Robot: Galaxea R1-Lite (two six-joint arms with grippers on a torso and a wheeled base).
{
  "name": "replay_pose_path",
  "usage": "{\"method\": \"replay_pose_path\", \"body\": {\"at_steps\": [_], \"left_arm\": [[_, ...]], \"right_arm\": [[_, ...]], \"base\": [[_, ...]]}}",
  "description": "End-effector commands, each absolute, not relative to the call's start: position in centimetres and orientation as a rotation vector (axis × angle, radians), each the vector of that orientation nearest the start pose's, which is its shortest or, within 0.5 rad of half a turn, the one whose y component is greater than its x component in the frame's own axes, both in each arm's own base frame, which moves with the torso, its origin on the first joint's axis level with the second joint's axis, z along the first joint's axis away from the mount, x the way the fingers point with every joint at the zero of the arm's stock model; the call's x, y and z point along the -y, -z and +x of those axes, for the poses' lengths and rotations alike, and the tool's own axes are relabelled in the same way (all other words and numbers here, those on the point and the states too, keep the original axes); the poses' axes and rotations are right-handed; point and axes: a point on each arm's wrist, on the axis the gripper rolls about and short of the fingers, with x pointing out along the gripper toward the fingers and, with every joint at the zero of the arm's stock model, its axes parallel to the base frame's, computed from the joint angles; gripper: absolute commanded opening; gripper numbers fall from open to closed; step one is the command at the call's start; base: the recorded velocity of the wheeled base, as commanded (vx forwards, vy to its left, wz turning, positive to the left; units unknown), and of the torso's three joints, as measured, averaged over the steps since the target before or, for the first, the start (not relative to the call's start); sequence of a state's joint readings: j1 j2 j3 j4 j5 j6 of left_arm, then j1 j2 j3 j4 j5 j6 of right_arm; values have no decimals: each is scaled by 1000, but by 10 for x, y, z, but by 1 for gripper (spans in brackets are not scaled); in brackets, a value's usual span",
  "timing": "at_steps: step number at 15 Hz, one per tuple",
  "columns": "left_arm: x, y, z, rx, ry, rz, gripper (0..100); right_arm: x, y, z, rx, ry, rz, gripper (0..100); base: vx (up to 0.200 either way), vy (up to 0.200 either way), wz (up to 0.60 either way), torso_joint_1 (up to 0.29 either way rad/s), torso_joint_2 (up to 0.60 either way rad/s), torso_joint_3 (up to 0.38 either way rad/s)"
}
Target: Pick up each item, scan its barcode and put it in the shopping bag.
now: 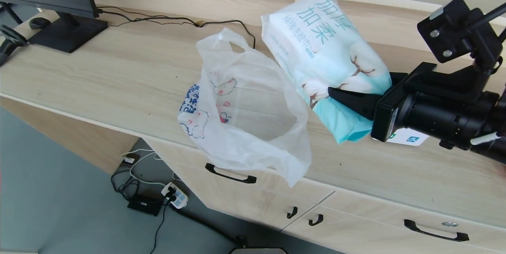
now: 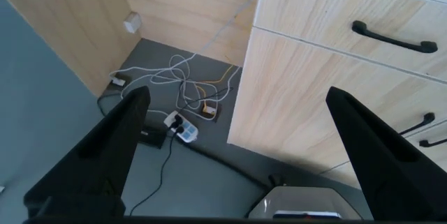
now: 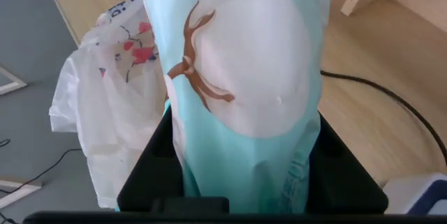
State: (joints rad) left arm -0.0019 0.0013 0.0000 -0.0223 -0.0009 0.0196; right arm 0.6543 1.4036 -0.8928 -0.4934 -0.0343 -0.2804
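Head view: right gripper [image 1: 336, 90] clamped on the tissue pack [image 1: 316, 44] — held tilted above the counter [image 1: 99, 76], just beside the open shopping bag [image 1: 245, 107]. Left wrist: left gripper [image 2: 237, 98] spread wide, gripping nothing (floor cables [image 2: 181, 88] below, drawers [image 2: 314, 77] alongside). Right wrist: the pack's teal end pinched between both fingers — bag beyond.

The right arm [image 1: 446, 117] is matte black: a round, ribbed wrist barrel ending in a square flange plate. The right gripper [image 3: 244, 119] has black wedge fingers [image 1: 352, 101] that taper to thin tips. Above the wrist sits an angular black bracket [image 1: 454, 28] with two silver screws [image 1: 435, 33], carried on a thin black rod. A short white cable [image 1: 484, 138] shows under the barrel. The left gripper [image 2: 237, 89] has two plain black fingers [image 2: 105, 154], broad at the base and narrowing to points.
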Motion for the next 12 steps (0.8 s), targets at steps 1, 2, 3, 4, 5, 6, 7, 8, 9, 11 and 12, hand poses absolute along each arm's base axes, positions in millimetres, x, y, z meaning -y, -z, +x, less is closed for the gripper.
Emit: {"method": "replay_pose_path", "body": {"at_steps": [1,2,3,4,5,6,7,8,9,11,12], "left_arm": [[0,-78,-23,21,1,20,100],[0,-78,-23,21,1,20,100],[0,-78,-23,21,1,18,100],[0,-78,-23,22,3,18,100],[0,-78,-23,21,1,18,100],[0,-78,-23,21,1,18,100],[0,-78,-23,21,1,18,100],[0,-78,-23,21,1,18,100],[0,-78,-23,23,1,18,100],[0,-78,-23,23,1,17,100],[0,-78,-23,23,1,17,100]], "right_arm": [[-154,-273,201,60,-623,-278,0],[-159,-271,208,49,-629,-276,0],[-163,-268,213,34,-633,-266,0],[-172,-272,220,56,-638,-250,0],[-183,-275,232,90,-640,-236,0],[-198,-273,238,116,-666,-210,0],[-207,-269,241,121,-685,-180,0],[-218,-257,248,137,-697,-137,0],[-223,-246,254,146,-703,-128,0],[-222,-240,254,155,-708,-114,0],[-221,-238,254,145,-704,-113,0]], "base": [[0,0,600,2,7,-2],[0,0,600,7,-2,12],[0,0,600,2,2,2],[0,0,0,0,0,0],[0,0,0,0,0,0],[0,0,0,0,0,0],[0,0,0,0,0,0],[0,0,0,0,0,0],[0,0,0,0,0,0],[0,0,0,0,0,0],[0,0,0,0,0,0]]}}
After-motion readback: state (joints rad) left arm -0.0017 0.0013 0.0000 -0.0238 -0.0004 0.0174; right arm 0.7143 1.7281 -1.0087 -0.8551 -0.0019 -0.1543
